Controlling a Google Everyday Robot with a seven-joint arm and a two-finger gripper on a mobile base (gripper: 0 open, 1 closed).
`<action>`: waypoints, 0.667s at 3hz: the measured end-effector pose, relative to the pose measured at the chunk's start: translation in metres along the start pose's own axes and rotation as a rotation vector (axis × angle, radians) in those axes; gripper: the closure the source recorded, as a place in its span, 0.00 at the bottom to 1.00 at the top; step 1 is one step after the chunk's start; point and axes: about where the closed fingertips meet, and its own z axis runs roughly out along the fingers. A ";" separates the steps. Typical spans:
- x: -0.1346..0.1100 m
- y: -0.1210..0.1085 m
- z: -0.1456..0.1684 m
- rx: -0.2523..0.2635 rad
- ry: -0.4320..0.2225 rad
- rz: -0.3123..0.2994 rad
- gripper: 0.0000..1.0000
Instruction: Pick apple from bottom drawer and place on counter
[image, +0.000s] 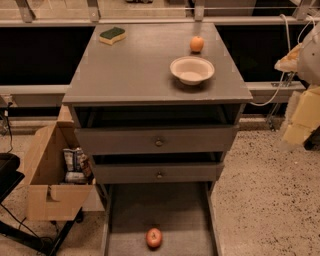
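Note:
The red apple (154, 238) lies on the flat floor of the bottom drawer (165, 210), which is pulled out toward the bottom of the camera view. The grey counter (135, 70) tops the cabinet above it. My gripper (299, 117) is at the far right edge, blurred, higher than the counter top and well away from the apple and the drawer.
On the counter stand a white bowl (192, 70), a small orange fruit (196, 44) and a green-and-yellow sponge (112, 35). Two shallower drawers with knobs (158, 142) are above the bottom drawer. An open cardboard box (52, 180) with packets stands at the left.

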 end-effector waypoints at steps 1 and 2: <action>0.000 0.000 0.000 0.000 0.000 0.000 0.00; -0.001 0.003 0.010 -0.012 -0.046 -0.002 0.00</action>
